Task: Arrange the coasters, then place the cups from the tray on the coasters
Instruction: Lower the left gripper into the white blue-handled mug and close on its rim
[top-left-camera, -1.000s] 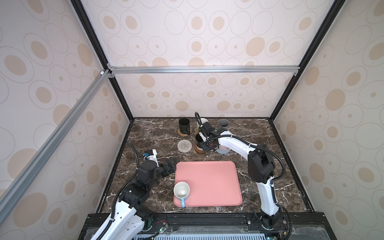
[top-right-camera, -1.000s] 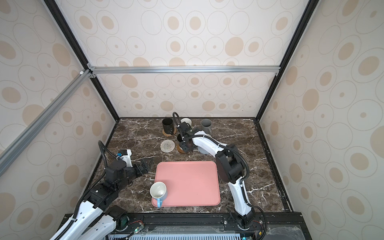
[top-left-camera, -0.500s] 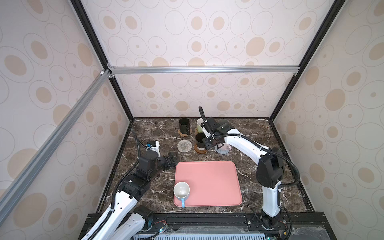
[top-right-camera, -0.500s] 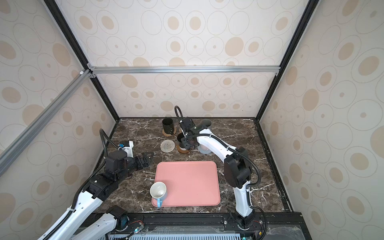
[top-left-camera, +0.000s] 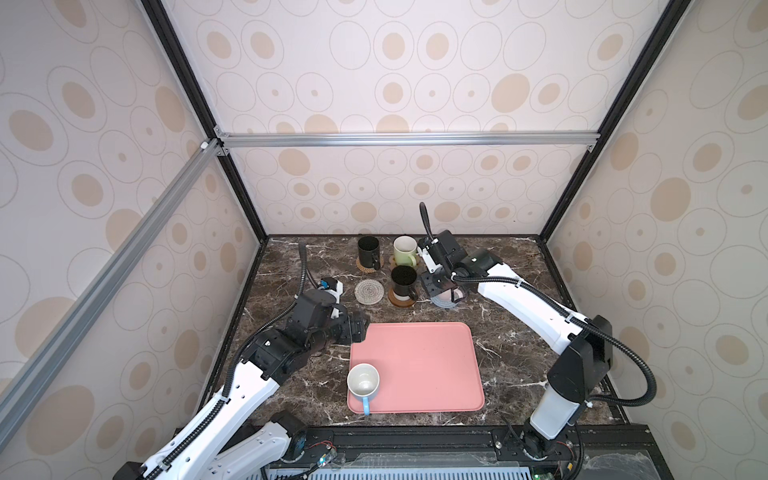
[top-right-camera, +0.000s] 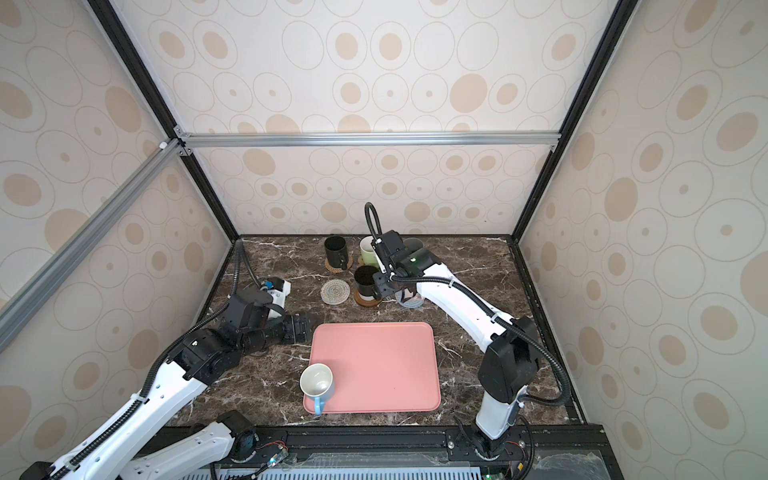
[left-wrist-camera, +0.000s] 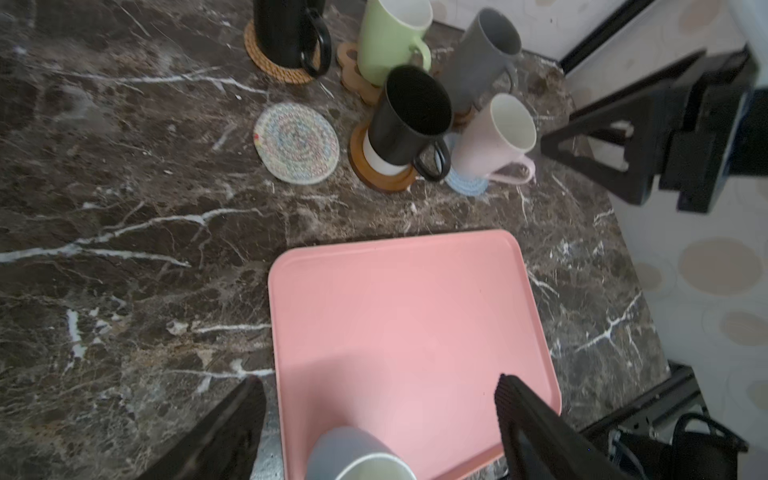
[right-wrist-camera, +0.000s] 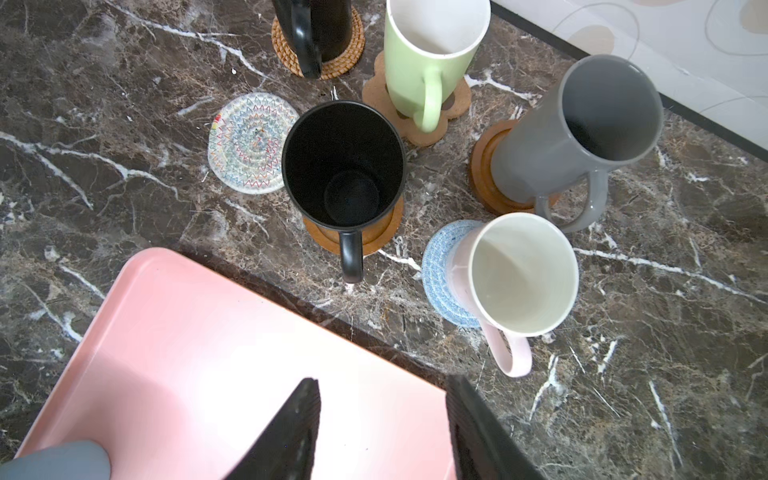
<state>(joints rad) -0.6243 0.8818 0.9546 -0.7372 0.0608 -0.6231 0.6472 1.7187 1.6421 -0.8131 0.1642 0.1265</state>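
Cups (right-wrist-camera: 344, 166) stood on five coasters (right-wrist-camera: 376, 243); only the light blue cup (top-left-camera: 363, 383) sat on the tray (top-left-camera: 419, 361), near-left corner. My left gripper (left-wrist-camera: 379, 381) and right gripper (right-wrist-camera: 382, 381) hung empty, jaws spread. Next, I judged, left had to grasp it for the bare woven coaster (top-left-camera: 369, 291).

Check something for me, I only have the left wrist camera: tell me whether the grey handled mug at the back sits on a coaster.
Observer: It does. The right wrist view shows the grey handled mug standing on a brown wooden rimmed disc coaster.
Operator: Give me the handle direction of the cup on the tray.
Observer: In both top views the light blue handled mug stands upright at the pink rectangular tray's near left corner, handle toward the near rim.
Operator: Confirm the right gripper is empty.
Observer: The right gripper has its jaws apart, nothing between them.
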